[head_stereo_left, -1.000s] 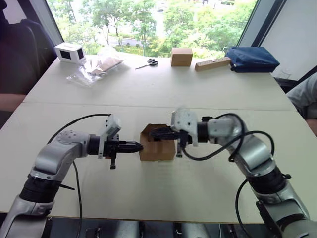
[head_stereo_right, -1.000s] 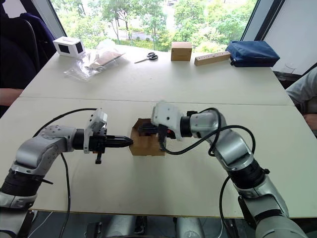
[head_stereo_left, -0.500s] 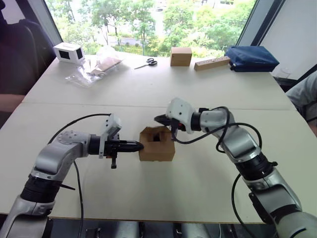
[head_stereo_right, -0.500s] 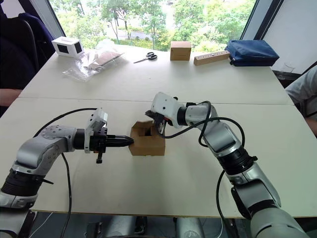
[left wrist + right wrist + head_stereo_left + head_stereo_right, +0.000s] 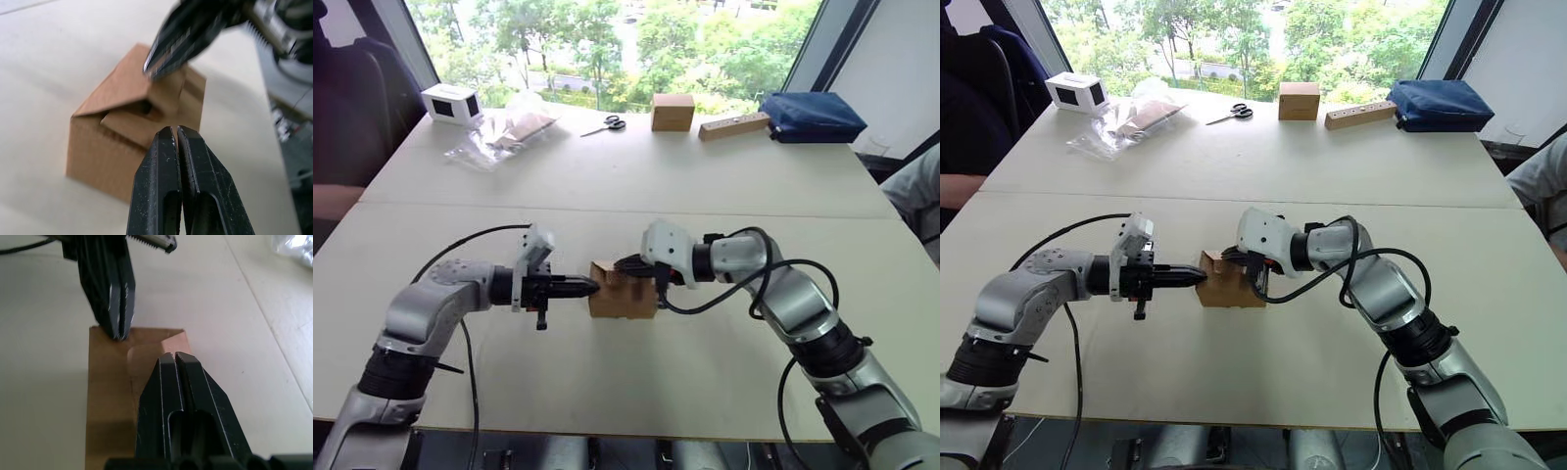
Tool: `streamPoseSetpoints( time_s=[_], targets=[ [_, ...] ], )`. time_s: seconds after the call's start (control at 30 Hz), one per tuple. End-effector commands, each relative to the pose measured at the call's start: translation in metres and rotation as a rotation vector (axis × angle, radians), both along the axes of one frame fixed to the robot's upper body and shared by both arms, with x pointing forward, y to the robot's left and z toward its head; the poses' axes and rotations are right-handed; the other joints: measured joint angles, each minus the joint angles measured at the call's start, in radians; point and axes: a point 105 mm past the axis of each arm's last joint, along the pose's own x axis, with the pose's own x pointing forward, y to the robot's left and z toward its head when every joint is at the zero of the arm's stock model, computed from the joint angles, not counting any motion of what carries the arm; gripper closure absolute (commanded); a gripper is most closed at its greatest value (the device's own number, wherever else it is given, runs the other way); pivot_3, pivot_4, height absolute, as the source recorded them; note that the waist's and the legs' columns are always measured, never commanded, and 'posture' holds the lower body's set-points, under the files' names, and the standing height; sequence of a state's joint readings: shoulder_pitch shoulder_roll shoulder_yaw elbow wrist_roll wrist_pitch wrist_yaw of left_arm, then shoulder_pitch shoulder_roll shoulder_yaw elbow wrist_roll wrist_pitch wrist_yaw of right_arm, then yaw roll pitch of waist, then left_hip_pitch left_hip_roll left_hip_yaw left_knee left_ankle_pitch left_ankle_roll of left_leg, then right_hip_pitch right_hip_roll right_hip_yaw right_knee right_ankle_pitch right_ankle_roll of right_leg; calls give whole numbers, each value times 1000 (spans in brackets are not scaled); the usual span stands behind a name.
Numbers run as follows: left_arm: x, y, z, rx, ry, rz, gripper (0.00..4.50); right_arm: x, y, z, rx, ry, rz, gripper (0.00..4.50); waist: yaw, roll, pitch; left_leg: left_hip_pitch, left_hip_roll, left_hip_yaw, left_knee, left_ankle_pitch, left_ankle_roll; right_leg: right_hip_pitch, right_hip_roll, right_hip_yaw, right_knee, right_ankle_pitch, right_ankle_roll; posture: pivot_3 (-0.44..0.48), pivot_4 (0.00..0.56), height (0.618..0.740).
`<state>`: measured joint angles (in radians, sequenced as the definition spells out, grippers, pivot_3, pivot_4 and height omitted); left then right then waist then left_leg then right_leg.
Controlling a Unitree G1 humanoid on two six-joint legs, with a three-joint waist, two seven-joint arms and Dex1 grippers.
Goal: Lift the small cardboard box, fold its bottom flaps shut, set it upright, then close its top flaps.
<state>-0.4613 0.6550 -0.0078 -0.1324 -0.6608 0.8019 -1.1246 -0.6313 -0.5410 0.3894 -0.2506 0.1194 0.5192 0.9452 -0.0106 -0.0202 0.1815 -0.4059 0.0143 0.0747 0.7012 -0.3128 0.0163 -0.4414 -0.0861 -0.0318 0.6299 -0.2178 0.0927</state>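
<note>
The small cardboard box (image 5: 623, 296) stands upright on the table's near half, between my two grippers. My left gripper (image 5: 591, 287) is shut, its tips touching the box's left side near the top edge. From the right, my shut right gripper (image 5: 626, 263) lies across the top flaps (image 5: 128, 94) and presses them down. In the left wrist view one flap slopes down over another, with a dark gap left between them. The right wrist view looks along the shut fingers (image 5: 166, 382) over the box top (image 5: 107, 396), with the left gripper (image 5: 119, 335) at its far edge. The bottom flaps are hidden underneath.
Along the far edge of the table lie a white box with a dark panel (image 5: 450, 103), a plastic bag (image 5: 504, 132), scissors (image 5: 605, 124), a neat brown cube (image 5: 672, 112), a wooden block (image 5: 732, 125) and a blue bag (image 5: 810, 116). A person's sleeve (image 5: 915, 186) shows at the right edge.
My right gripper has come down from above the box's back edge onto its top, folding the open flaps inward. The left gripper has stayed against the box's left side.
</note>
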Motion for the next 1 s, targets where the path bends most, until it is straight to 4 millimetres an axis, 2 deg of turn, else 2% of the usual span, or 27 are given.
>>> streamPoseSetpoints(
  time_s=[0.03,0.13,0.4,0.57,0.77,0.87,1.0],
  targets=[
    [5,-1,18,-46,-45,22,4389,2,2,9,18,-48,-5,4500,-1,0,0,0,0,0,0,0,0,0,0,0,0,0,0,0,150,740],
    [10,-3,18,-53,-52,45,4389,2,2,9,19,-49,-6,4500,-3,0,0,0,0,0,0,1,-1,0,1,0,0,0,0,0,150,740],
    [31,-9,2,-5,-86,137,4389,0,3,11,22,-54,0,4500,0,0,0,0,0,0,0,1,-1,0,0,0,0,0,0,0,150,740],
    [28,-15,-3,-2,-84,106,4389,-1,3,15,29,-65,-1,4500,-1,0,0,0,0,0,0,1,-1,0,0,0,0,0,0,0,150,740],
    [28,-13,-12,34,-83,98,4389,-3,0,28,44,-103,-3,4500,0,0,0,0,0,0,0,1,-1,0,0,0,0,0,0,0,150,740],
    [27,-12,-13,39,-84,92,4389,-8,-1,31,41,-103,10,4500,0,0,0,0,0,0,0,1,-1,0,0,0,0,0,0,0,150,740],
    [28,-14,-12,32,-84,98,4389,-26,-1,23,-2,-73,73,4500,1,0,0,0,0,0,0,0,0,0,0,0,0,0,0,0,150,740]
  ],
)
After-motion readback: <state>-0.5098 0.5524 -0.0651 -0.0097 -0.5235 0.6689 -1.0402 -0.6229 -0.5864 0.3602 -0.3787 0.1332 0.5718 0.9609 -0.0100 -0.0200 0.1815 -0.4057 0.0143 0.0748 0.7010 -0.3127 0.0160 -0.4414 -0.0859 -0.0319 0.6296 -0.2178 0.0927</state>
